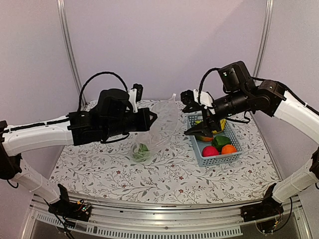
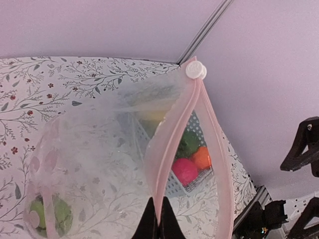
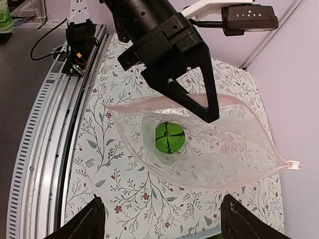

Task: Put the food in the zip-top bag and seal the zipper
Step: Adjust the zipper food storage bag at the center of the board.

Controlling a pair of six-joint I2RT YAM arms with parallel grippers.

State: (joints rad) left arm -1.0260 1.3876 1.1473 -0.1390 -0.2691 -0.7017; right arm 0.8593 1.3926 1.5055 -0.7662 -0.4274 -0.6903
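Left fingers (image 2: 158, 223) are shut tight on the zipper (image 2: 172, 134), pinched at the near end of the strip. The zip-top bag (image 1: 162, 127) is held up by them over the middle of the worktop (image 1: 99, 169), and its lower part sags down to the surface. The bag mouth is pulled open into a lens shape, and a white slider tab (image 2: 195, 70) is seen at the far end of the strip. One round green ball (image 3: 169, 137) is seen inside the bag, low down at the bottom. No other food is seen in the bag.

Right fingers (image 1: 201, 128) are spread wide with nothing held between them. They are positioned over the near-left part of the light-blue basket (image 1: 219, 160), beside the raised bag. The basket is set close to the right edge of the worktop, just right of the bag. In it, the pink-red fruit (image 1: 210, 151) and the orange (image 1: 229, 149) are placed side by side at the near end. The green pepper (image 1: 220, 142) is lodged just behind them. The yellow bananas (image 1: 221, 124) and the green-orange mango (image 1: 203, 138) are partly hidden under the right fingers, so their exact lie cannot be told
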